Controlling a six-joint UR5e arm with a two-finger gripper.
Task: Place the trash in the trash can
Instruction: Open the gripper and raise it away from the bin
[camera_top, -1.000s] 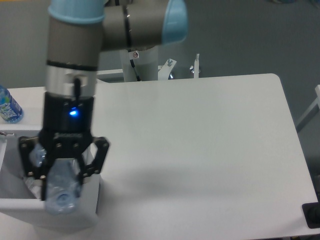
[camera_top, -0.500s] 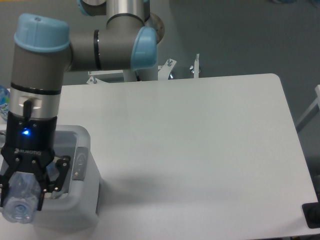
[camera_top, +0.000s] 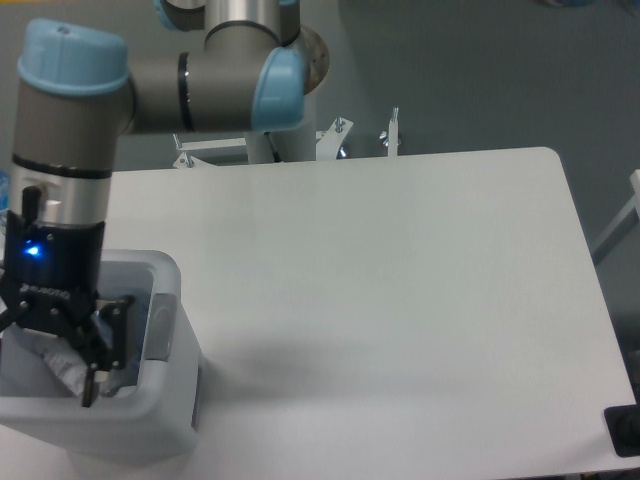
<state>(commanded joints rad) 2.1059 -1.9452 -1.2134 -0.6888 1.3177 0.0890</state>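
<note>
The gripper (camera_top: 60, 350) hangs above the mouth of the trash can (camera_top: 165, 395), its dark fingers (camera_top: 100, 345) spread apart with nothing between them. No lettering on it can be read. Just below the fingers, crumpled pale trash (camera_top: 62, 362) lies in the trash can, at the table's (camera_top: 400, 300) left edge.

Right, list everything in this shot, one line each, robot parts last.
table: one, white, fills most of the frame.
trash can: one, white with a grey strip on the rim, at the table's front left corner.
crumpled clear plastic: one piece visible, inside the trash can below the gripper; cannot tell what else lies in there.
arm: one, grey with light blue caps, reaching from the back over the trash can.
gripper: one, black, over the trash can's opening, fingers look open.
</note>
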